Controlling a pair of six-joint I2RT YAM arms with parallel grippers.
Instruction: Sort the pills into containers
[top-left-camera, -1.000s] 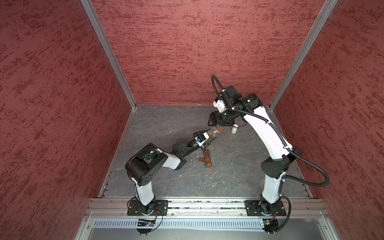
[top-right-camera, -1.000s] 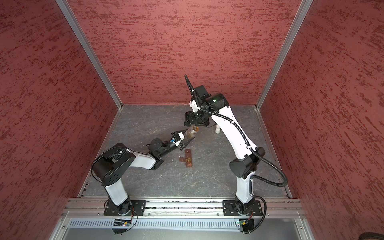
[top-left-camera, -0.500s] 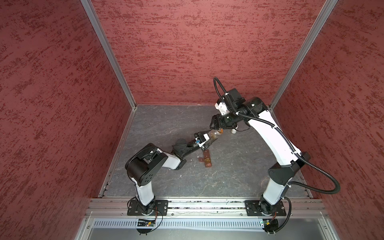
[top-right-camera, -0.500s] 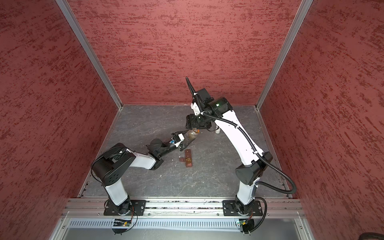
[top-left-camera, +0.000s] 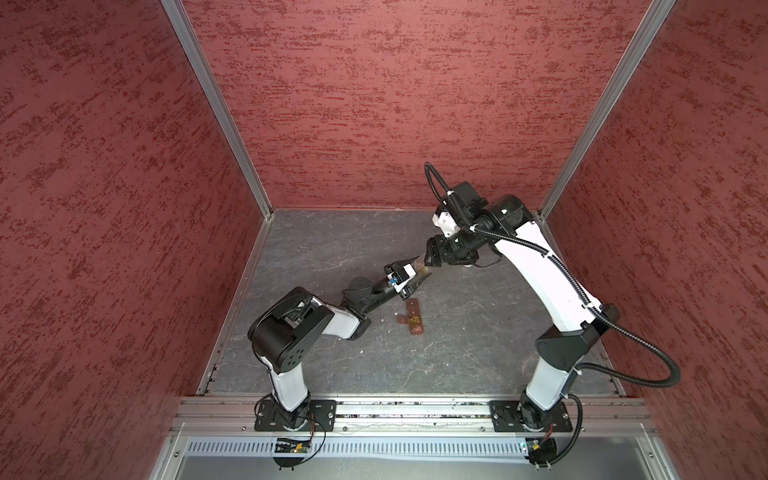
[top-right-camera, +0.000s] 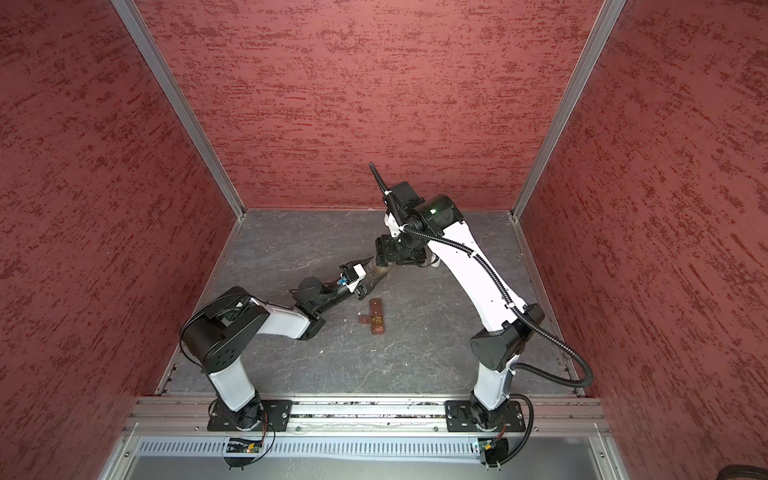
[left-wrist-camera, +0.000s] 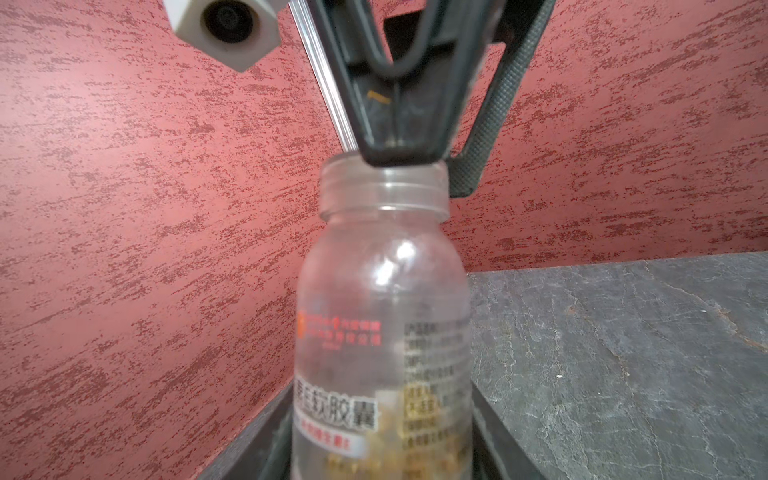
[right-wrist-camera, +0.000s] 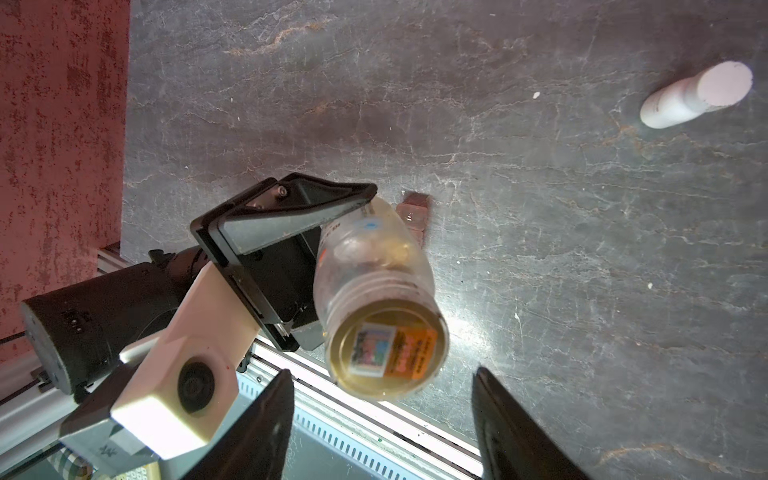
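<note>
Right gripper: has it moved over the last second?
Yes. In a top view the right gripper has shifted slightly toward the near edge: its wrist now almost covers the white bottle, which showed clear beside it a second ago.

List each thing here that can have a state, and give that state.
Left gripper: shut on clear bottle.
Clear bottle: capped, tilted, pills at its base.
Right gripper: open, at the bottle's mouth.
Pill box strip: on the table, one lid flipped open.
White bottle: standing, untouched.
</note>
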